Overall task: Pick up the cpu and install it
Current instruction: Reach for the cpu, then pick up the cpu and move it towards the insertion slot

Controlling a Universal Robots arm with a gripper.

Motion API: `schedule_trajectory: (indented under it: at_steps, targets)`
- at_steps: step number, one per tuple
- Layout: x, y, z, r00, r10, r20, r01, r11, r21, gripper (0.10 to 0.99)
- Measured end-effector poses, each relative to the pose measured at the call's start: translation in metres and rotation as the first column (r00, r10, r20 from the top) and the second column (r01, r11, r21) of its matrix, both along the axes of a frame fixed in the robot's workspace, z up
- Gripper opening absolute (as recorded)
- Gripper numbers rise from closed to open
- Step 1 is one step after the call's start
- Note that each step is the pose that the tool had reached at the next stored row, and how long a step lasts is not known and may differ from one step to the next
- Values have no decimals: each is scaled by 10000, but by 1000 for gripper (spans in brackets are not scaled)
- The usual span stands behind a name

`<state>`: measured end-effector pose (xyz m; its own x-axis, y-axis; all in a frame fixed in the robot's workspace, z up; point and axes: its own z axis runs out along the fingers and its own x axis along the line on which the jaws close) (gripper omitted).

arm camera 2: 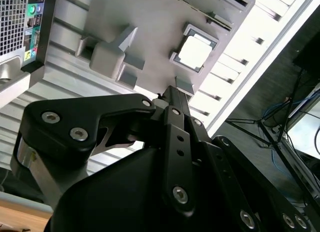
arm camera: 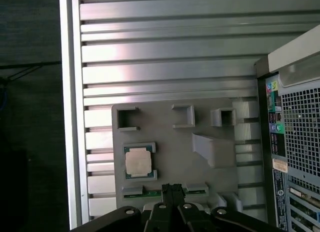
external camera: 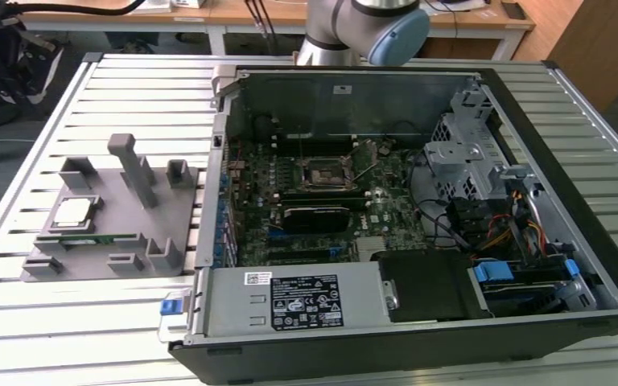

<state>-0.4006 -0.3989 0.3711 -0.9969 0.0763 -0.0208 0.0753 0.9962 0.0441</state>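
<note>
On grey fixture (external camera: 110,229): cpu (external camera: 71,213) lying flat in a shallow square pocket, toward the exterior view's left, well apart from open computer case (external camera: 545,145).
Cpu look: small flat square; silvery-white metal top, thin darker rim; bright under the light in both wrist views.
Neighbours: green memory stick (external camera: 89,239) just beside the pocket; grey posts standing around it.
Handling, judged: light, rigid, smooth on top and probably slippery; underside likely delicate, so no pressing on the faces.
Hold point, judged: two opposite edges at the rim, where the pocket walls leave gaps.
Gripper (arm camera: 171,188): fingers pressed together, nothing between them; hanging above the fixture, apart from cpu.
Socket (external camera: 320,173): black square frame on the motherboard inside the case; appears vacant.
Task standing: cpu not yet lifted.
</note>
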Motion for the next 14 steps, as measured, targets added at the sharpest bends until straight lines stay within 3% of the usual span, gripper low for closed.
schedule_trajectory:
  at_steps: [10,14]
  targets:
    - [-232,0,-30,10000,1,-4,-1,10000,1,106]
    - [-269,0,-60,10000,1,-28,-1,10000,2,106]
